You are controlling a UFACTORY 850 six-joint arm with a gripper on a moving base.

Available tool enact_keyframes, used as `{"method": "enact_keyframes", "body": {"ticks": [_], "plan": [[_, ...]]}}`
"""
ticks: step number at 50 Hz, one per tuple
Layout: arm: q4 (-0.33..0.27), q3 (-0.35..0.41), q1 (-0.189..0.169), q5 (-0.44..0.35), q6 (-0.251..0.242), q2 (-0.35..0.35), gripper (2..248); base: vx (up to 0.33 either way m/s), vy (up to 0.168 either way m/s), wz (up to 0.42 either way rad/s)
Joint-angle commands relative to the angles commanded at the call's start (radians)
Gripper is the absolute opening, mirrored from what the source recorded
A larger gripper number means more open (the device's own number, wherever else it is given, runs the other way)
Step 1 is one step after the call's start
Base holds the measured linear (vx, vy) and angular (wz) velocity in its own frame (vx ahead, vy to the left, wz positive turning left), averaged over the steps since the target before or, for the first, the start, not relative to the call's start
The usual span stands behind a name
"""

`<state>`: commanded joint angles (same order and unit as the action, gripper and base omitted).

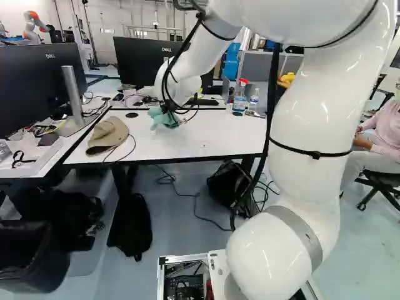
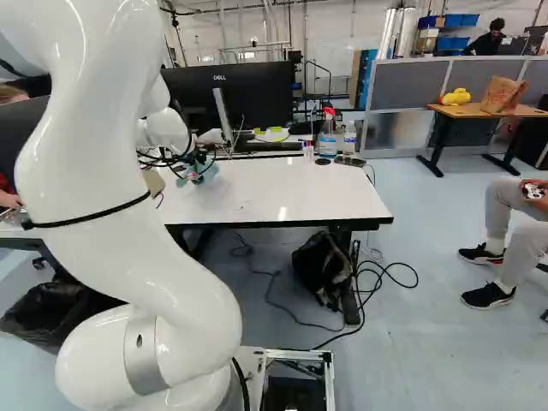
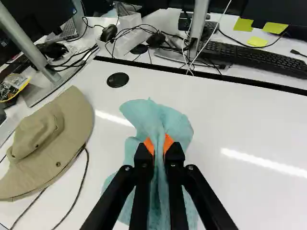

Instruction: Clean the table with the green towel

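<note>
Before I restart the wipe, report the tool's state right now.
Tool: closed, holding the green towel pinched between its orange pads.

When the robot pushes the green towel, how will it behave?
Probably floppy: the towel bunches into folds between the orange pads of the gripper. Its loose end, spread ahead of the grip, would likely crumple rather than stay flat.

Behind the arm [image 1: 309, 119], left and right, your base views face ahead, sharing the table [image 1: 215, 134]; your wrist view (much nearer) looks down.
</note>
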<state>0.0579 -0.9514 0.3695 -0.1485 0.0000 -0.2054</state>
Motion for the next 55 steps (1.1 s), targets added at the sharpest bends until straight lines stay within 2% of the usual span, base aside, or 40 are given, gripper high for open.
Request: {"method": "enact_keyframes", "body": {"ticks": [27, 55], "plan": [[0.000, 0.132, -0.053, 0.000, 0.000, 0.119, 41, 0.000, 0.000, 0.000], [0.000, 0.255, -0.122, 0.000, 0.000, 0.239, 41, 0.000, 0.000, 0.000]]}}
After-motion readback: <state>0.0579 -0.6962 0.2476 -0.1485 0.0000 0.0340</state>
